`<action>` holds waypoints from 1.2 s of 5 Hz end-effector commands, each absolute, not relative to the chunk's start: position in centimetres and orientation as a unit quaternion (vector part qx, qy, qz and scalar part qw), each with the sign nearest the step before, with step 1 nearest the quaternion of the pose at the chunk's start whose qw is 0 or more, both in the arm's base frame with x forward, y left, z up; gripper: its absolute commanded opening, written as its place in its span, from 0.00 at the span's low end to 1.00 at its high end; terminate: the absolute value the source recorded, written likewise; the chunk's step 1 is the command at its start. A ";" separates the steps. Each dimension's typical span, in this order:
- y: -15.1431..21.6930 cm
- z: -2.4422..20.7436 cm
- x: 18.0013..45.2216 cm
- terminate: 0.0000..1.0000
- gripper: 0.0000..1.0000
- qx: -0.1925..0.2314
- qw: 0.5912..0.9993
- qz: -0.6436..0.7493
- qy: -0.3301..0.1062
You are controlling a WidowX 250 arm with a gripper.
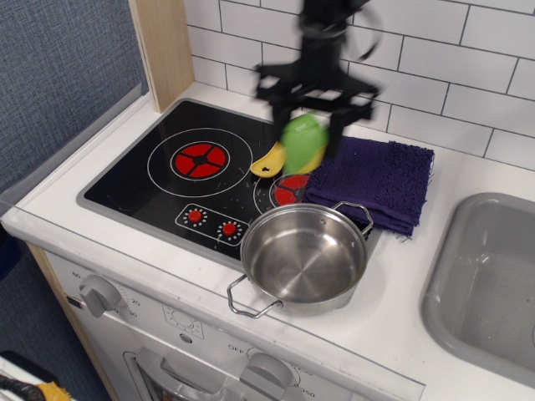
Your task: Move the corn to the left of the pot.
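The corn (303,144), bright green with a yellow end, hangs in the air over the back of the stove, held between the fingers of my black gripper (307,134). The gripper is shut on it and sits above and behind the pot, about in line with the pot's middle. The pot (304,255) is a shiny shallow steel pot with two wire loop handles, standing at the stove's front right edge, empty.
A yellow-handled brush (269,159) lies on the black stovetop (159,180), mostly hidden behind the corn. A folded purple cloth (380,180) lies behind the pot. A grey sink basin (489,284) is at the right. A wooden post (163,46) stands at the back left.
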State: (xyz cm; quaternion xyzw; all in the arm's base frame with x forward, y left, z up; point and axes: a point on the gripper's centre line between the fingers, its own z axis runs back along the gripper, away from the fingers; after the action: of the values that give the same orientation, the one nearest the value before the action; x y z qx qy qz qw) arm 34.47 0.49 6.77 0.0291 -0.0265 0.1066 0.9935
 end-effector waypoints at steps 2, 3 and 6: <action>4.6 1.6 31.8 0.00 0.00 0.030 0.991 0.129 0.033; 4.4 1.3 31.3 0.00 1.00 0.034 0.991 0.123 0.034; 4.3 5.9 31.3 0.00 1.00 0.032 0.993 0.110 -0.038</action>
State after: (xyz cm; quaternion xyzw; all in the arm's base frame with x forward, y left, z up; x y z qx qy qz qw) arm 31.36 4.42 4.50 0.0311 -0.0146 0.1135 0.9929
